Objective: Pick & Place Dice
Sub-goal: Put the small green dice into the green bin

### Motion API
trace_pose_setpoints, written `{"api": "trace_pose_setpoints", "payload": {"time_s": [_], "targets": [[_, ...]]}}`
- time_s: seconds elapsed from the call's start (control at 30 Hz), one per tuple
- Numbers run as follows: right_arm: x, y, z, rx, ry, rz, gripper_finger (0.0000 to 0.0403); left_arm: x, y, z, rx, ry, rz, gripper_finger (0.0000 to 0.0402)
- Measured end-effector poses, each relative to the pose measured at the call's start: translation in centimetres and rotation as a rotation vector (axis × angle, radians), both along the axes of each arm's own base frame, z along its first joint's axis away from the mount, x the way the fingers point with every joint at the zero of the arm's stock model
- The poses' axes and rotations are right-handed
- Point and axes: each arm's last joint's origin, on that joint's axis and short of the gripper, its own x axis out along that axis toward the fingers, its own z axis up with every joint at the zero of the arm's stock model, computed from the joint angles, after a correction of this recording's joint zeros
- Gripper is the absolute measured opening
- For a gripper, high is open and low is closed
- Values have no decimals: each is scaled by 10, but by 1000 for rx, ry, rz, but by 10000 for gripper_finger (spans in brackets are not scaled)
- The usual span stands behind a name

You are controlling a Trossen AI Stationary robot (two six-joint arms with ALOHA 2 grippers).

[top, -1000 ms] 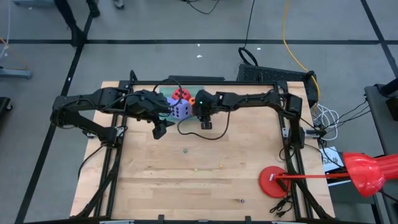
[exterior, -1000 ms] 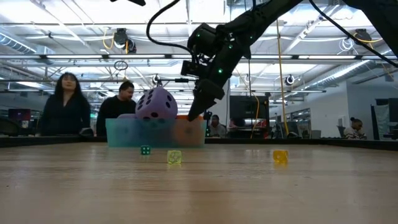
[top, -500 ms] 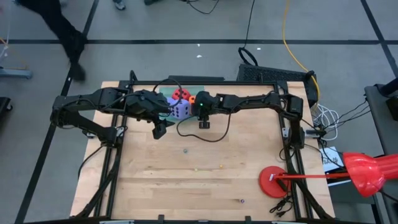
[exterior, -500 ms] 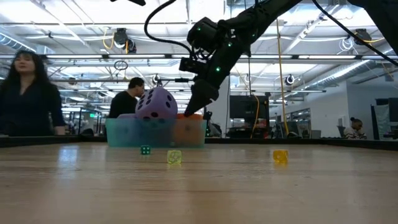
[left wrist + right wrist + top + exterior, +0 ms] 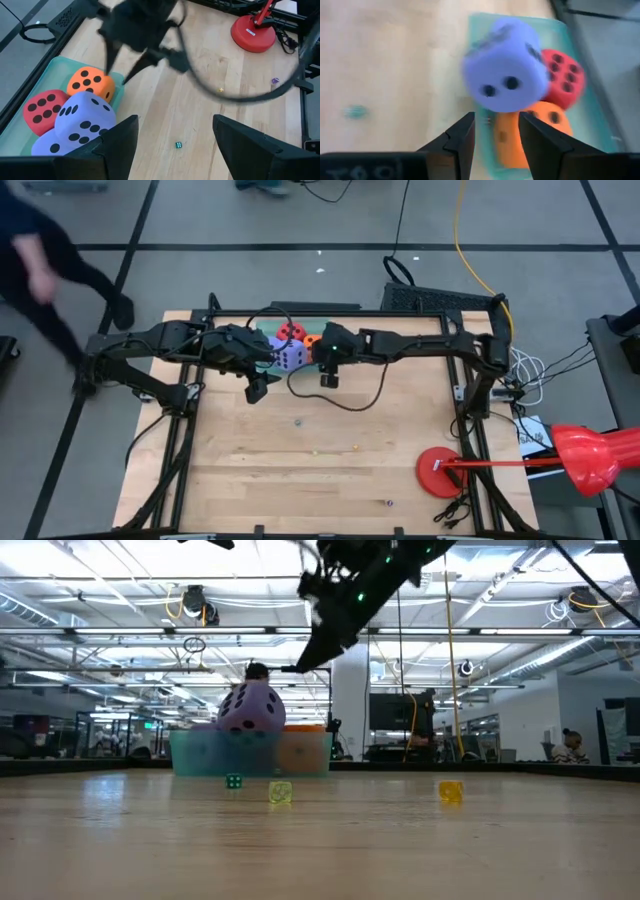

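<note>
Fingers of right gripper (image 5: 495, 135) parted, empty, above orange die (image 5: 91, 84) in tray (image 5: 57, 70) at left of left wrist frame; left gripper (image 5: 175, 145) wide, empty; likely light, squashy: pinch opposite flat faces.

Lab hall, ceiling trusses (image 5: 120, 635), monitors (image 5: 385, 710)

Bright even overhead strip lighting; soft shadows; right wrist view motion-blurred.
</note>
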Motion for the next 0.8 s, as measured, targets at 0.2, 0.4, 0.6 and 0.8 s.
{"api": "trace_pose_setpoints", "payload": {"time_s": [0.2,0.4,0.6,0.8], "targets": [[-1,36,14,240,-67,202,139,0,0,0,0,1,0,267],[2,66,16,307,-83,358,138,0,0,0,0,0,0,267],[11,82,2,287,-66,416,135,0,0,0,0,0,0,267],[11,83,4,351,-77,362,132,0,0,0,0,1,0,267]]}}
